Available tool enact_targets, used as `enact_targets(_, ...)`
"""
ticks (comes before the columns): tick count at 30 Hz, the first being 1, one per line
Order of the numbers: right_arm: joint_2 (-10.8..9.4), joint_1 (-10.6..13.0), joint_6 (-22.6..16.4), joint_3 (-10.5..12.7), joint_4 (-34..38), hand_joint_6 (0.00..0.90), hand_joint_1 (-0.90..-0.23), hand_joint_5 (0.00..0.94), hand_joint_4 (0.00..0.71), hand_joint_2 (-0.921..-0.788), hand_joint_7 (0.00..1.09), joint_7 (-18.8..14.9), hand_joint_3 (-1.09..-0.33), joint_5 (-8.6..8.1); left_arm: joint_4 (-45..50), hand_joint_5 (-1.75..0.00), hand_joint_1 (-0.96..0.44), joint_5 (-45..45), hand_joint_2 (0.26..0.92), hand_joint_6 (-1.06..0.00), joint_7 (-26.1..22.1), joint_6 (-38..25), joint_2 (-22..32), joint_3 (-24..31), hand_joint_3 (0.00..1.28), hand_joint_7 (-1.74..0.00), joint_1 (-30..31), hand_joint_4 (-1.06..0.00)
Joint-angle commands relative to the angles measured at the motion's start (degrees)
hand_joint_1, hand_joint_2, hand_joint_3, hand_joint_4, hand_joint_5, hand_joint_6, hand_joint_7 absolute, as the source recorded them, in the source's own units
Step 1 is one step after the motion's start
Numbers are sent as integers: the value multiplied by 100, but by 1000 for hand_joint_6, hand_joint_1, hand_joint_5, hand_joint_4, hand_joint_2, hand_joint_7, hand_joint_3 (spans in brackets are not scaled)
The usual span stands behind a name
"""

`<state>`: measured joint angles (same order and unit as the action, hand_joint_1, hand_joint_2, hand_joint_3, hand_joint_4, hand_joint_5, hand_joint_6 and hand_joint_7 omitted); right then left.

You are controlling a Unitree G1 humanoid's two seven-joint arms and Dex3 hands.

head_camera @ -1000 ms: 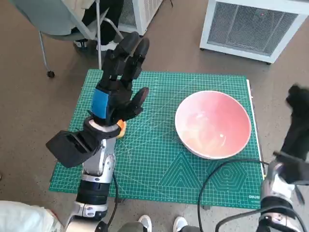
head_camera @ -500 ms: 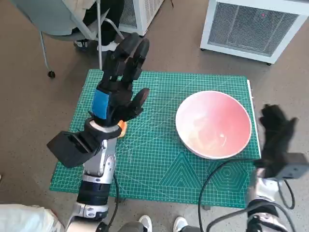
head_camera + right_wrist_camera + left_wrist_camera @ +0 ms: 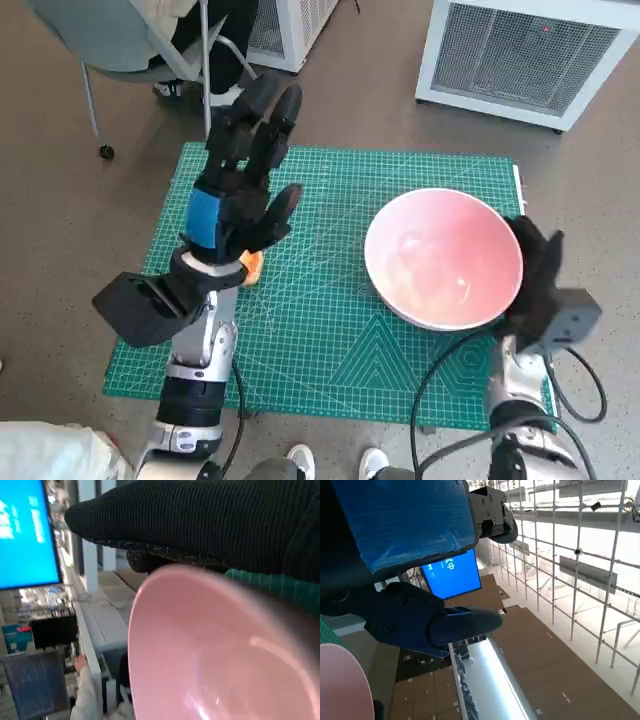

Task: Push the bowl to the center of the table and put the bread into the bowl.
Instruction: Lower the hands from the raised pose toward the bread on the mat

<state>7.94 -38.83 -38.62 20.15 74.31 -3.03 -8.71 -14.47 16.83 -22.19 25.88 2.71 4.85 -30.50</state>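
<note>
The right hand point(image 3: 535, 272) is pressing against the outer side of the pink bowl point(image 3: 443, 258) near the mat's point(image 3: 330, 330) right edge, gripping nothing. The left hand point(image 3: 240, 190) is hovering, fingers spread and empty, above the bread point(image 3: 251, 265).

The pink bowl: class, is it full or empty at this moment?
Empty. The head view shows the pink bowl's bare, glossy inside with no bread in it; only an orange item peeks out beside the left hand.

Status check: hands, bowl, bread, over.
Left hand open, raised over the mat. Right hand at the bowl rim, contact unclear. Bowl right of centre, empty. Bread mostly hidden under left hand.
</note>
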Motion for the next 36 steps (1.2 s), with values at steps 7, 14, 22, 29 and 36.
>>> enact_targets(7, -287, -364, 347, -10, 68, 193, -509, 1, 312, -921, 361, -156, -811, 11, 194, -13, -380, 95, 921, 1, -53, 17, 113, 134, 378, -562, 206, -185)
enact_targets(14, -403, -581, 452, -111, 79, 175, -497, 1, 304, -921, 390, -75, -828, 104, 145, -15, -379, 67, 921, -1, -35, 129, 169, 210, 369, -562, 256, -192)
enact_targets(22, -515, -762, 567, -316, 89, 120, -511, 0, 280, -921, 486, 88, -835, 313, 93, -15, -386, 42, 921, -3, -23, 218, 195, 280, 362, -555, 291, -196)
enact_targets(29, -534, -908, 745, -427, 104, 86, -523, 1, 276, -921, 539, 194, -848, 421, 72, -14, -389, -34, 921, -3, 19, 280, 242, 319, 358, -539, 313, -198)
enact_targets(36, -358, -964, 760, -423, 64, 84, -500, 7, 288, -921, 550, 187, -849, 439, 27, -12, -411, -206, 921, -12, 54, 412, 462, 432, 361, -521, 370, -200)
